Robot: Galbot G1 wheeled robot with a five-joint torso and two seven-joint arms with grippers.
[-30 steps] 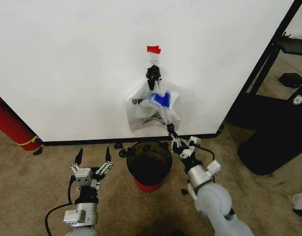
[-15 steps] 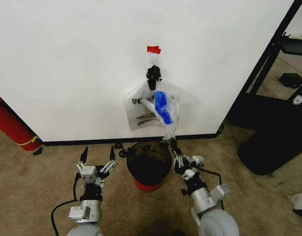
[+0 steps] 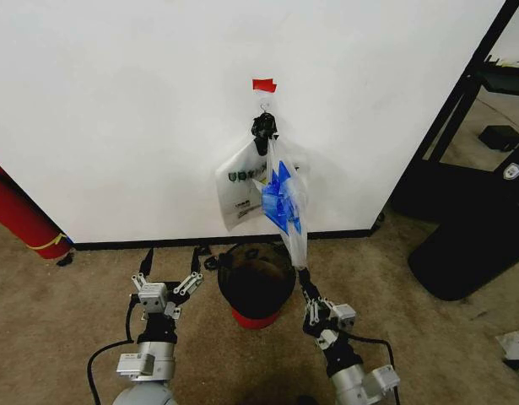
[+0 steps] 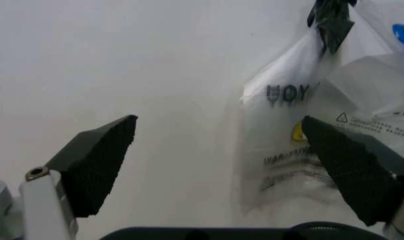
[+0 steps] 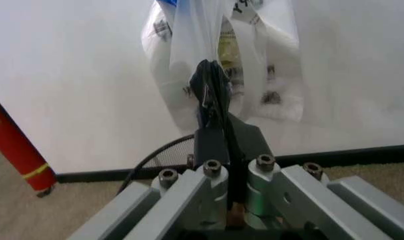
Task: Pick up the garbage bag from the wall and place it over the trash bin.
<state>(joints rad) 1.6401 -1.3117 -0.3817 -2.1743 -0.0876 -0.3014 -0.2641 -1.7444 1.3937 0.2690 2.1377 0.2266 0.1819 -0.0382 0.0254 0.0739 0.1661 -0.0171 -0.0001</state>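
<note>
We see the right gripper (image 3: 305, 279) clamped on the garbage bag (image 3: 280, 196), stretched from the wall hook (image 3: 264, 108) toward the trash bin (image 3: 257, 282). Left gripper (image 3: 170, 263) spread wide, left of the bin.

Through the left wrist camera we see our left gripper (image 4: 218, 165) with its two dark, textured fingers (image 4: 98, 160) spread wide apart, nothing between them. Beyond them stands the wall (image 4: 122, 65), plain white. The garbage bag (image 4: 301, 125) hangs against it, near the farther finger, translucent with black print and a bit of yellow. A black tie (image 4: 331, 22) gathers its top.
</note>
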